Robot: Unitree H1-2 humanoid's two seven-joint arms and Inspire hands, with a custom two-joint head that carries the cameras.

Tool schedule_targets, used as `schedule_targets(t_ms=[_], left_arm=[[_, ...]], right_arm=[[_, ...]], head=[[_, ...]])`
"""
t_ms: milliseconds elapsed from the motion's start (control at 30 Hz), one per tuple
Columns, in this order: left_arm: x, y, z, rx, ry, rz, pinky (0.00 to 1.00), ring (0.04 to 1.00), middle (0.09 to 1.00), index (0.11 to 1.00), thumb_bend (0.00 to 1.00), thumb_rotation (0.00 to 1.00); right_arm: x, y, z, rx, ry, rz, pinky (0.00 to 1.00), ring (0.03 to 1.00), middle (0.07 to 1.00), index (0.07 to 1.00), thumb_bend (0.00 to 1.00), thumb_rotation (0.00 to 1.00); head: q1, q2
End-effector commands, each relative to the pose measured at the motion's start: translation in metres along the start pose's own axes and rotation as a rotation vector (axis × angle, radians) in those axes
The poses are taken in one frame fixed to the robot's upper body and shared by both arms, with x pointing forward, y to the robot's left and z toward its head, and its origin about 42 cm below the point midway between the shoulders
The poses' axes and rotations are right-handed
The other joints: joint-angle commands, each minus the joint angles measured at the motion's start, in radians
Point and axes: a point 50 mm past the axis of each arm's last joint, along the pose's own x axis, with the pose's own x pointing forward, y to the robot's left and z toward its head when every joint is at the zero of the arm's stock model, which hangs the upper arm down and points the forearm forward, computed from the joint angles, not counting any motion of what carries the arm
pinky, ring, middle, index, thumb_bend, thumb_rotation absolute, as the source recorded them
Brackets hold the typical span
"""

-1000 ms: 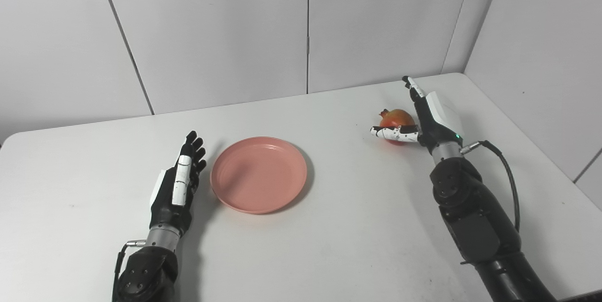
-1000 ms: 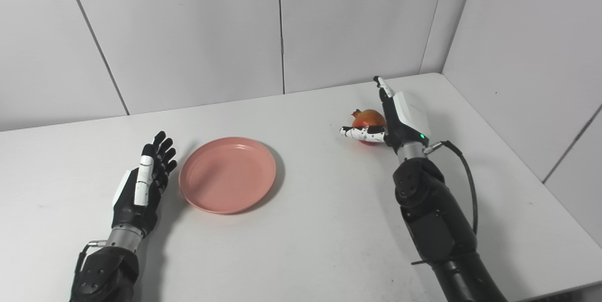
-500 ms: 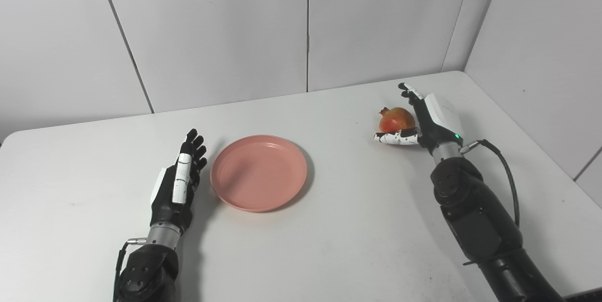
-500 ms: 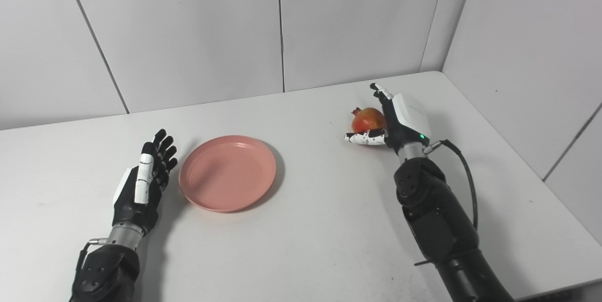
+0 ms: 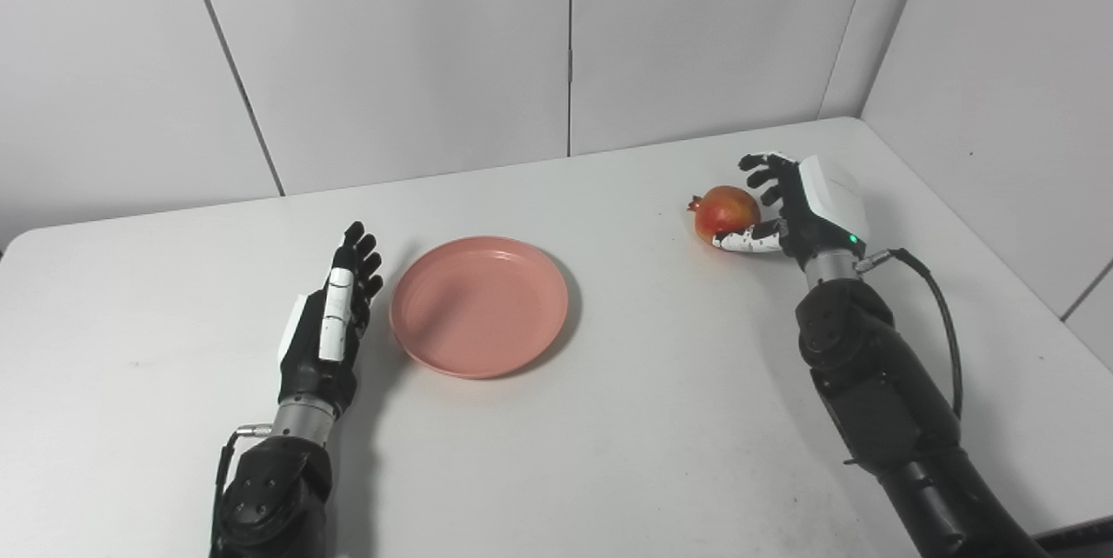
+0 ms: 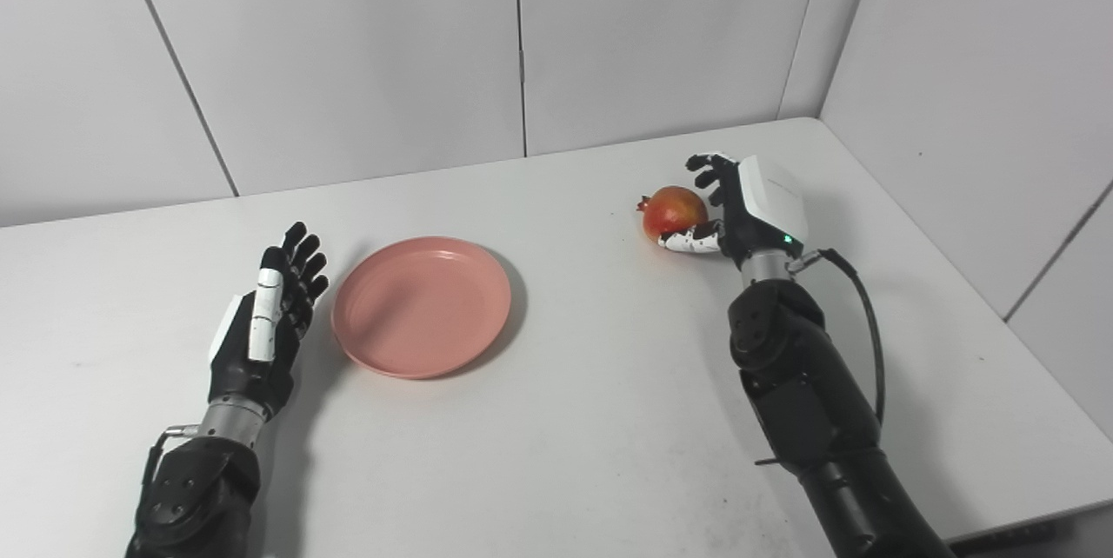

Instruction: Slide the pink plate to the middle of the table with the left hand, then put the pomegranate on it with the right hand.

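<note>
The pink plate point(image 5: 478, 306) lies flat on the white table, a little left of the middle. My left hand point(image 5: 326, 332) rests open just left of the plate, fingers straight and pointing away from me, close to the rim; I cannot tell if it touches. The red pomegranate point(image 5: 726, 209) sits at the far right of the table. My right hand point(image 5: 804, 206) is at its right side, fingers partly curled behind and to the right of it, thumb against its lower front.
The white table point(image 5: 609, 454) meets grey wall panels at the back and on the right, close behind the pomegranate. A black cable point(image 5: 943, 323) loops off my right wrist.
My right hand's fingers have curled from straight to partly bent. The whole picture has shifted slightly, so the camera moved. Plate and left hand hold their places.
</note>
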Motion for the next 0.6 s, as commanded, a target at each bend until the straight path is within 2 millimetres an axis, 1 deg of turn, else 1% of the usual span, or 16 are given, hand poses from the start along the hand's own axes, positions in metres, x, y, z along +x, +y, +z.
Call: schedule_targets(t_ms=[0,33,67,100,133,167,200,267,400,567], left_arm=[[0.0102,-0.0032,0.0226,0.002,-0.09,-0.008,1.0,1.0,1.0,1.0,0.75,1.0],[0.01,-0.0034,0.0229,0.003,-0.09,-0.008,1.0,1.0,1.0,1.0,0.75,1.0],[0.0099,-0.0036,0.0231,0.004,-0.089,-0.008,1.0,1.0,1.0,1.0,0.75,1.0],[0.0098,-0.0037,0.0231,0.004,-0.088,-0.008,1.0,1.0,1.0,1.0,0.75,1.0],[0.0097,-0.0037,0.023,0.003,-0.087,-0.008,1.0,1.0,1.0,1.0,0.75,1.0],[0.01,-0.0036,0.0229,0.006,-0.089,-0.008,1.0,1.0,1.0,1.0,0.75,1.0],[0.0102,-0.0035,0.0228,0.007,-0.09,-0.008,1.0,1.0,1.0,1.0,0.75,1.0],[0.0102,-0.0032,0.023,0.014,-0.093,-0.008,1.0,1.0,1.0,1.0,0.74,1.0],[0.0099,-0.0028,0.0234,0.014,-0.089,-0.008,1.0,1.0,1.0,1.0,0.74,1.0],[0.01,-0.003,0.0242,0.013,-0.085,-0.005,1.0,1.0,1.0,1.0,0.74,1.0]], right_arm=[[0.0122,-0.0177,0.0117,-0.026,-0.049,-0.082,0.46,0.531,0.621,0.653,0.86,0.0],[0.0121,-0.0178,0.0114,-0.031,-0.053,-0.089,0.45,0.524,0.617,0.649,0.85,0.0],[0.012,-0.0179,0.0112,-0.033,-0.057,-0.094,0.41,0.491,0.602,0.632,0.83,0.0],[0.0119,-0.018,0.0112,-0.039,-0.066,-0.105,0.39,0.475,0.595,0.622,0.72,0.0],[0.0118,-0.018,0.0112,-0.044,-0.073,-0.112,0.37,0.468,0.591,0.618,0.65,0.0],[0.0117,-0.0178,0.0113,-0.055,-0.077,-0.122,0.36,0.463,0.589,0.615,0.61,0.0],[0.0117,-0.0176,0.0114,-0.062,-0.08,-0.13,0.34,0.416,0.548,0.569,0.55,0.0],[0.0117,-0.0171,0.0115,-0.076,-0.081,-0.142,0.33,0.387,0.52,0.548,0.52,0.0],[0.0117,-0.0168,0.011,-0.081,-0.096,-0.165,0.29,0.363,0.493,0.547,0.51,0.0],[0.0109,-0.0169,0.0111,-0.07,-0.1,-0.176,0.33,0.374,0.499,0.535,0.51,0.0]], head=[[0.001,0.001],[0.002,0.001],[0.002,0.001],[0.002,0.001],[0.002,0.001],[0.003,0.003],[0.003,0.003],[0.004,0.004],[0.004,0.004],[0.003,0.005]])
